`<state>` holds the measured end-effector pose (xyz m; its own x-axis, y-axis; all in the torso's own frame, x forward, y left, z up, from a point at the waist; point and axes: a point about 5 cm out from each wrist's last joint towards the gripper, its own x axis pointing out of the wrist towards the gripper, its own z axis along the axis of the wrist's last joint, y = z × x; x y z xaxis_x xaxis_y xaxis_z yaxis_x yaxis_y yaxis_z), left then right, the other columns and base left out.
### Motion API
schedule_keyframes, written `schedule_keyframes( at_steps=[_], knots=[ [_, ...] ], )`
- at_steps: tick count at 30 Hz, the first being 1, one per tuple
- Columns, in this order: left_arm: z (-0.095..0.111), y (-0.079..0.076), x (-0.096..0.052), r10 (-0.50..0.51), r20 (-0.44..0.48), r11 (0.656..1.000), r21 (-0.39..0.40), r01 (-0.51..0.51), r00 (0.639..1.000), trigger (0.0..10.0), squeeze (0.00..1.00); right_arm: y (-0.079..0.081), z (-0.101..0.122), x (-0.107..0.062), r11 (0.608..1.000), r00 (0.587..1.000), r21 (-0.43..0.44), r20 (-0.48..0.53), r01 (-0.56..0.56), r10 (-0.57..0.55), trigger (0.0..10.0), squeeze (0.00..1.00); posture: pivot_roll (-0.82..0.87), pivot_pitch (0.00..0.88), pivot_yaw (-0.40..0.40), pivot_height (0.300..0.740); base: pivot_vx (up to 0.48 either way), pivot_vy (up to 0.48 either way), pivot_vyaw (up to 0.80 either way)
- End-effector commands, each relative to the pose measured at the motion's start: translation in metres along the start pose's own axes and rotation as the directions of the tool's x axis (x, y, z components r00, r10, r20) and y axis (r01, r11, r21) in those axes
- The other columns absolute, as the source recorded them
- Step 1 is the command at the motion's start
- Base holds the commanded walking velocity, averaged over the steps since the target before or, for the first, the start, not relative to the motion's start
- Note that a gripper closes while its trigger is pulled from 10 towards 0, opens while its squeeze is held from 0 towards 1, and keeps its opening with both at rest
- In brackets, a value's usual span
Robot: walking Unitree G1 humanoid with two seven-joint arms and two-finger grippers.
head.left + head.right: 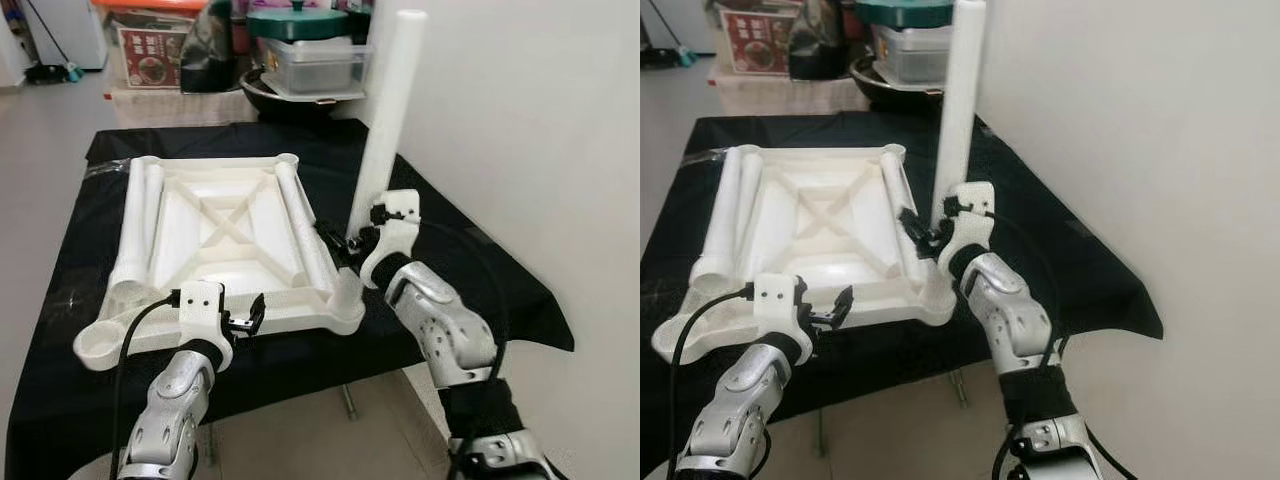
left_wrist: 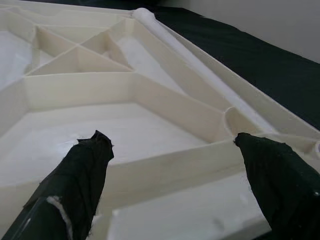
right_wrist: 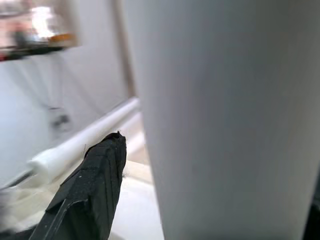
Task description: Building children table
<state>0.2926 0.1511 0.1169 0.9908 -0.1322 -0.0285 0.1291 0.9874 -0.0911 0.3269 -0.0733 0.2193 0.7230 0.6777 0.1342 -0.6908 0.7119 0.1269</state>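
Observation:
A white plastic table top (image 1: 230,225) lies upside down on a black-covered table (image 1: 470,270), ribs facing up. Two loose white legs (image 1: 140,215) lie along its left side and one (image 1: 305,235) along its right. My right gripper (image 1: 345,245) is open at the lower part of another white leg (image 1: 390,110), which stands nearly upright in the near right corner socket (image 1: 345,292). In the right wrist view this leg (image 3: 225,120) stands beside one black finger (image 3: 95,185). My left gripper (image 1: 245,320) is open at the top's near rim (image 2: 165,165), touching nothing.
A white wall (image 1: 540,120) stands close on the right. Behind the table are a dark pan with a clear tub and green lid (image 1: 310,60) and a printed box (image 1: 150,55). Bare floor (image 1: 40,130) lies to the left and in front.

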Motion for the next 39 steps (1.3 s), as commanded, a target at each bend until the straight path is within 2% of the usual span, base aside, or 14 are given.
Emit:
schedule_keyframes(
  at_steps=[1, 6, 8, 14, 17, 23, 24, 25, 26, 32, 33, 34, 35, 39],
  knots=[
    [-0.001, -0.003, 0.001, -0.014, -0.006, 1.0, 0.003, 0.014, 1.0, 10.0, 0.0, 0.019, 0.0, 0.003, 0.988, 0.988, 0.016, -0.003, -0.155, 0.155, 10.0, 0.0, 0.09, 0.0, -0.112, 0.74, 0.0, 0.0, 0.0],
    [0.0, -0.002, 0.001, -0.006, -0.005, 1.0, 0.005, 0.006, 1.0, 10.0, 0.0, 0.025, -0.014, 0.004, 0.983, 0.981, 0.009, -0.055, -0.186, 0.186, 10.0, 0.0, 0.1, 0.0, -0.12, 0.74, 0.0, 0.0, 0.0],
    [0.0, -0.001, 0.001, 0.001, -0.003, 1.0, 0.006, -0.001, 1.0, 10.0, 0.0, 0.024, -0.022, 0.005, 0.985, 0.982, 0.007, -0.074, -0.174, 0.174, 0.0, 0.0, 0.1, 0.0, -0.119, 0.74, 0.0, 0.0, 0.0],
    [-0.001, -0.004, 0.0, -0.01, -0.008, 1.0, 0.004, 0.01, 1.0, 10.0, 0.0, -0.02, -0.041, 0.006, 0.97, 0.952, -0.01, -0.191, 0.244, -0.241, 0.0, 0.0, 0.09, 0.0, -0.112, 0.74, 0.0, 0.0, 0.0],
    [-0.001, -0.004, 0.0, -0.011, -0.008, 1.0, 0.004, 0.011, 1.0, 10.0, 0.0, -0.023, -0.042, 0.005, 0.964, 0.945, -0.009, -0.196, 0.267, -0.263, 0.0, 0.0, 0.09, 0.0, -0.112, 0.74, 0.0, 0.0, 0.0],
    [-0.003, -0.003, 0.0, -0.01, -0.011, 1.0, 0.004, 0.01, 1.0, 10.0, 0.0, -0.067, -0.053, -0.021, 0.72, 0.69, -0.073, -0.235, 0.69, -0.685, 0.0, 0.0, 0.09, 0.0, -0.11, 0.74, 0.0, 0.0, 0.0],
    [-0.003, -0.003, 0.0, -0.01, -0.012, 1.0, 0.004, 0.01, 1.0, 10.0, 0.0, -0.063, -0.05, -0.019, 0.722, 0.694, -0.086, -0.219, 0.686, -0.686, 5.1, 0.0, 0.09, 0.0, -0.112, 0.74, 0.0, 0.0, 0.0],
    [-0.004, -0.004, 0.0, -0.01, -0.012, 1.0, 0.003, 0.011, 1.0, 10.0, 0.0, -0.06, -0.048, -0.017, 0.727, 0.7, -0.093, -0.208, 0.681, -0.683, 5.1, 0.0, 0.09, 0.0, -0.112, 0.74, 0.0, 0.0, 0.0],
    [-0.004, -0.004, 0.0, -0.012, -0.013, 1.0, 0.004, 0.012, 1.0, 10.0, 0.0, -0.053, -0.047, -0.013, 0.747, 0.723, -0.094, -0.198, 0.659, -0.662, 10.0, 0.0, 0.09, 0.0, -0.116, 0.74, 0.0, 0.0, 0.0],
    [-0.005, -0.004, 0.0, -0.011, -0.012, 1.0, 0.005, 0.011, 1.0, 10.0, 0.0, -0.033, -0.042, -0.003, 0.825, 0.815, -0.033, -0.136, 0.565, -0.563, 10.0, 0.0, 0.09, 0.0, -0.116, 0.74, 0.0, 0.0, 0.0],
    [-0.004, -0.003, 0.0, -0.009, -0.012, 1.0, 0.006, 0.009, 1.0, 10.0, 0.0, -0.029, -0.038, 0.001, 0.85, 0.844, -0.021, -0.112, 0.526, -0.525, 10.0, 1.0, 0.1, 0.0, -0.12, 0.74, 0.0, 0.0, 0.0],
    [-0.004, -0.003, 0.0, -0.008, -0.011, 1.0, 0.007, 0.009, 1.0, 10.0, 0.0, -0.027, -0.035, 0.004, 0.867, 0.862, -0.016, -0.103, 0.497, -0.496, 10.0, 1.0, 0.1, 0.0, -0.118, 0.74, 0.0, 0.0, 0.0],
    [-0.004, -0.003, 0.0, -0.008, -0.011, 1.0, 0.008, 0.008, 1.0, 10.0, 0.0, -0.024, -0.032, 0.009, 0.891, 0.886, -0.004, -0.099, 0.454, -0.452, 10.0, 0.0, 0.1, 0.0, -0.114, 0.74, 0.0, 0.0, 0.0],
    [-0.004, -0.002, 0.001, -0.01, -0.011, 1.0, 0.009, 0.01, 1.0, 10.0, 0.0, -0.016, -0.019, 0.016, 0.94, 0.942, 0.059, -0.049, 0.336, -0.333, 10.0, 0.0, 0.09, 0.0, -0.111, 0.74, 0.0, 0.0, 0.0]
  ],
)
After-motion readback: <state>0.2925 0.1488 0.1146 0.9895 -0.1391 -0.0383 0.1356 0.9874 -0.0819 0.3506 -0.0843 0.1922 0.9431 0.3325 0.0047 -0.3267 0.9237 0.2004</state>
